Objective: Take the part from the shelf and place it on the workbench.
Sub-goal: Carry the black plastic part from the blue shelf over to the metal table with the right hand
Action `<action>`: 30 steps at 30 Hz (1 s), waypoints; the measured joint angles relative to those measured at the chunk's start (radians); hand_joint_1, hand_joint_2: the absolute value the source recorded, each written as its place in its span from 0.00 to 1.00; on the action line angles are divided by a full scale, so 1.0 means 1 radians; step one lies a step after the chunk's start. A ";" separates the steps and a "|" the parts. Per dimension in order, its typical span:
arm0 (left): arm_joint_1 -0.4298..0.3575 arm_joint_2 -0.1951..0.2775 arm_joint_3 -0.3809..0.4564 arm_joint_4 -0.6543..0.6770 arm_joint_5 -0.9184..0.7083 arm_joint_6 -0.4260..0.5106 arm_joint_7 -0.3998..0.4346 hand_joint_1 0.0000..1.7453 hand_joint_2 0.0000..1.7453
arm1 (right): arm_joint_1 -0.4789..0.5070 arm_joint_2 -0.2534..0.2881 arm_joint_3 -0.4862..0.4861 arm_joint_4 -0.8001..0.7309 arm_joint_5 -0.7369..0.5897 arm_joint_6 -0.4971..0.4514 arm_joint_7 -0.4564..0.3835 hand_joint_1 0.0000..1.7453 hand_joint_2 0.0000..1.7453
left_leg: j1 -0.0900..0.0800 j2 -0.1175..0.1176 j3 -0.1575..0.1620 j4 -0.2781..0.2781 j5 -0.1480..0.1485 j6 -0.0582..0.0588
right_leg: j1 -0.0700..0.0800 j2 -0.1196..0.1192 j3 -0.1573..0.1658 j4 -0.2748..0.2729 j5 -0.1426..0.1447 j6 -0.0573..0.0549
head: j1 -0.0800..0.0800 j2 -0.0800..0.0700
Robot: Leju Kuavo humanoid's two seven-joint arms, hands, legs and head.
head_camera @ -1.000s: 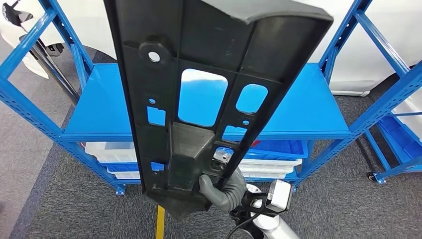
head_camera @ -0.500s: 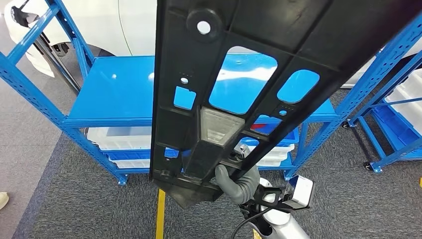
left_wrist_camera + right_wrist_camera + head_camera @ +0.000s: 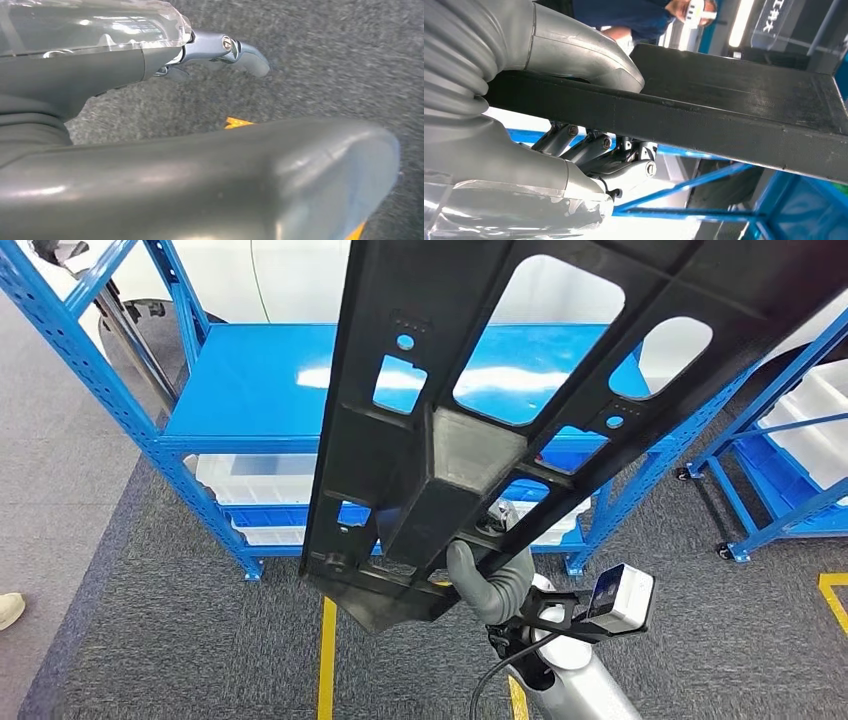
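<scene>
Grey right robot hand (image 3: 490, 585) clamped on lower edge of long black plastic part (image 3: 440, 470), thumb over one face, darker fingers (image 3: 619, 160) curled under the other. Part held up off the floor, tilted, rising away from right robot hand toward upper edge of head view; pierced by several rounded cut-outs, raised box-shaped rib near its middle. Seen from right wrist as a flat black slab (image 3: 734, 115) pinched between thumb and fingers. Small white-cased camera unit (image 3: 620, 598) just beside right robot hand, on the wrist.

Left robot hand (image 3: 220, 50) hanging low over grey carpet, fingers apart, grasping nothing.

Blue metal shelf (image 3: 250, 390) beyond the part, its glossy blue deck showing through the cut-outs; white and blue bins (image 3: 250, 480) on the level beneath. Second blue rack (image 3: 790, 460) with pale bins to the right of the part. Grey carpet (image 3: 150, 640) below the part, crossed by yellow floor lines (image 3: 326, 660). Person in a dark blue top (image 3: 634, 15) beyond the part in right wrist view.
</scene>
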 joint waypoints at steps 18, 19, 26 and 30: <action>0.005 0.000 0.004 0.000 0.000 -0.008 0.018 0.00 0.00 | -0.004 0.000 -0.018 0.002 0.008 0.014 -0.034 1.00 1.00 | 0.013 -0.004 0.102 0.048 -0.084 -0.058 | 0.006 -0.005 0.040 -0.251 0.112 -0.038 | 0.000 0.000; 0.005 0.000 0.004 0.001 0.000 -0.009 0.018 0.00 0.00 | -0.004 0.000 -0.020 0.002 0.009 0.016 -0.035 1.00 1.00 | 0.011 -0.005 0.127 0.006 -0.096 -0.051 | 0.007 -0.005 0.037 -0.247 0.115 -0.033 | 0.000 0.000; 0.009 0.000 0.009 0.001 0.000 -0.008 0.033 0.00 0.00 | -0.005 -0.001 -0.028 0.002 0.026 0.017 -0.036 1.00 1.00 | 0.008 0.000 0.104 -0.016 -0.074 -0.001 | 0.000 -0.003 -0.047 -0.065 0.005 0.005 | 0.000 0.000; 0.011 0.000 0.013 0.001 0.000 -0.005 0.058 0.00 0.00 | -0.004 -0.004 -0.031 0.000 0.049 0.000 -0.026 1.00 1.00 | 0.003 0.012 0.088 -0.013 -0.064 0.002 | -0.001 -0.005 -0.062 0.021 -0.013 0.004 | 0.000 0.000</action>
